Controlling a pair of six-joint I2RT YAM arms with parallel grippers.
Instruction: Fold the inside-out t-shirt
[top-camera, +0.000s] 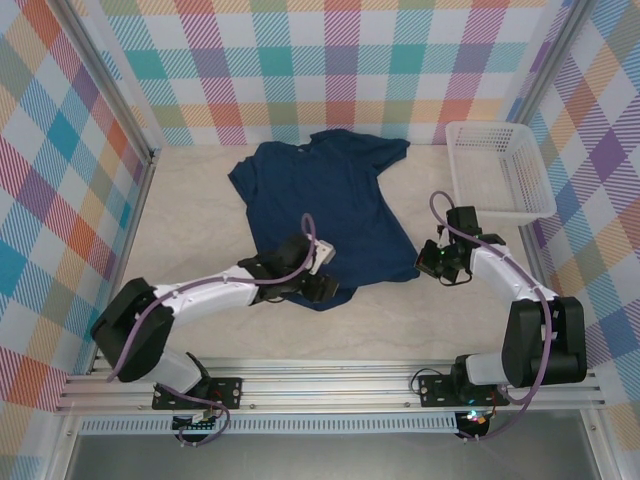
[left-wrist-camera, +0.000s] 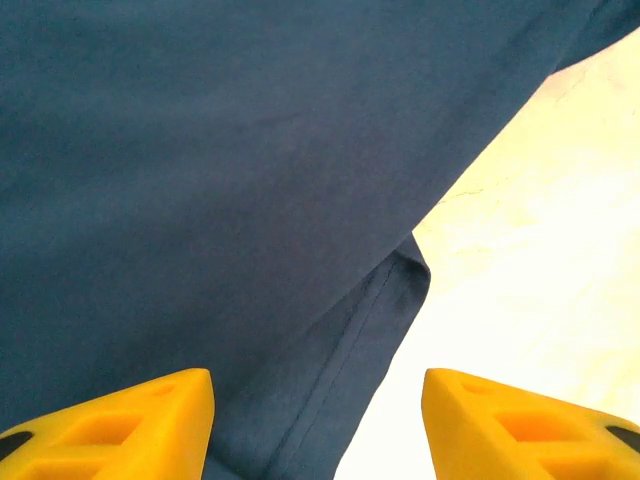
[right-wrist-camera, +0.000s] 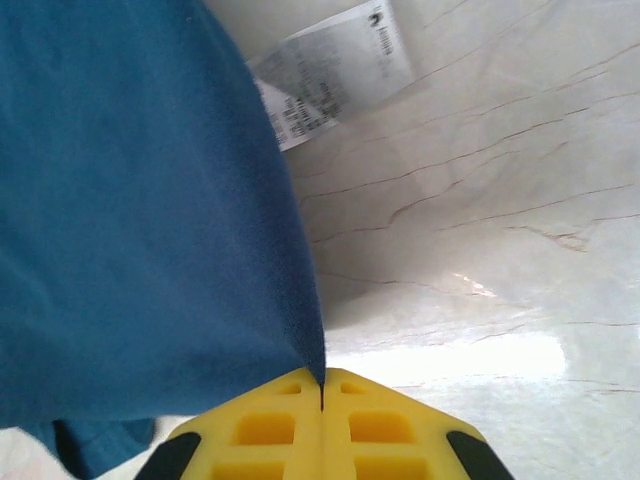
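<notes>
The soft dark blue cloth t-shirt (top-camera: 325, 200) lies flat in the middle of the pale stone table (top-camera: 200, 200). Its neck is far and its bottom edge is near. The right pincer (right-wrist-camera: 322, 385) is squeezed together on the near right corner. The left pincer (left-wrist-camera: 315, 410) hangs with its fingers apart, and a near bottom corner sits just ahead of it.

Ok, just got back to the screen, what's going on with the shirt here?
Both arms are at the near hem of the navy t-shirt, which lies spread on the table with its collar toward the far wall. The right end effector is shut on the hem edge, a white tag showing beside it. The left end effector is open, hovering above the hem, not gripping yet.
</notes>
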